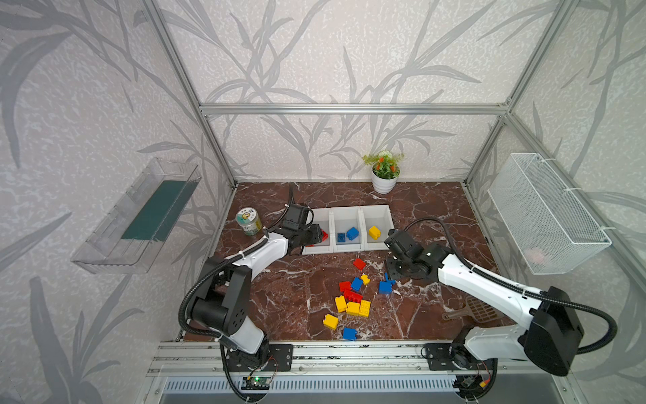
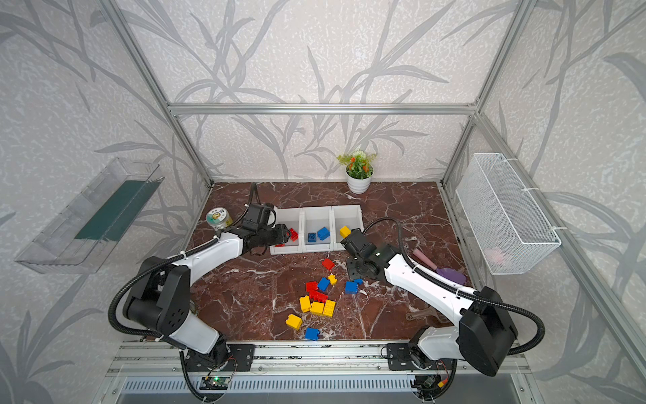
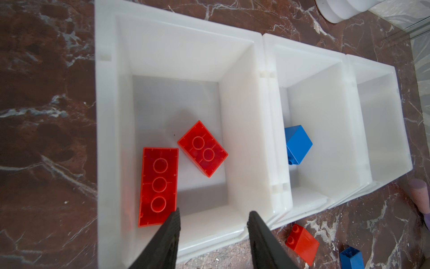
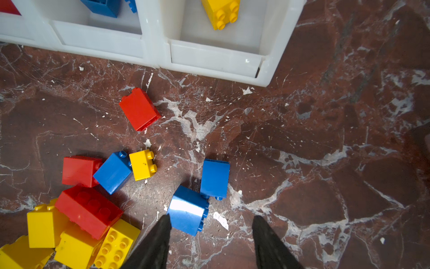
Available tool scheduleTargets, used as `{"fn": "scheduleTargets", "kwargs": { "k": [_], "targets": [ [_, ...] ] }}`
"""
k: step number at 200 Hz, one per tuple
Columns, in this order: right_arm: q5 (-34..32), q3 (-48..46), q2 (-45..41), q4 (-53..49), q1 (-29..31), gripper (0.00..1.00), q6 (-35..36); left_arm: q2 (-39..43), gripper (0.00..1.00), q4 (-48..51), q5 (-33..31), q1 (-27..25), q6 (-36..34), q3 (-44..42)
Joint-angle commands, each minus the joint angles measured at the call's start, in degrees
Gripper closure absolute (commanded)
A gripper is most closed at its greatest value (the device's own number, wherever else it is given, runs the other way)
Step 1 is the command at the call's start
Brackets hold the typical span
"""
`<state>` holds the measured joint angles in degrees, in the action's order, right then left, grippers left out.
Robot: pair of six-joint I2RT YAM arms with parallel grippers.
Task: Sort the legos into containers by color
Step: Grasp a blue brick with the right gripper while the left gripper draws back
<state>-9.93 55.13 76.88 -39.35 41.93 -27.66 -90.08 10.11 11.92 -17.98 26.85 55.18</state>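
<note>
Our left gripper (image 3: 214, 233), parted and empty, hangs over red legos (image 3: 159, 186) in the containers (image 3: 267, 116); our right gripper (image 4: 209, 242), likewise parted and empty, hangs before them above loose ones. A can (image 1: 249, 221) stands beside the containers.

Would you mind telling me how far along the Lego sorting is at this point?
Done: two red bricks lie in the left bin, two blue bricks in the middle bin, one yellow brick in the right bin. In hand: nothing; the left gripper hangs open over the left bin, the right gripper open above the loose bricks. Left: about a dozen of them on the table.
</note>
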Motion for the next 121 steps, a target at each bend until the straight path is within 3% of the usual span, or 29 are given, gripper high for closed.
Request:
{"fn": "scheduleTargets", "kwargs": {
  "k": [1,121],
  "targets": [
    [1.64,1.16,0.86,-1.73,-0.14,0.43,0.85,3.19,0.49,-2.04,-0.67,0.31,1.05,-2.12],
    [8.18,-4.07,3.96,2.35,1.28,0.38,-3.98,9.95,0.49,-2.82,-0.98,0.31,3.70,-9.54]
  ]
}}
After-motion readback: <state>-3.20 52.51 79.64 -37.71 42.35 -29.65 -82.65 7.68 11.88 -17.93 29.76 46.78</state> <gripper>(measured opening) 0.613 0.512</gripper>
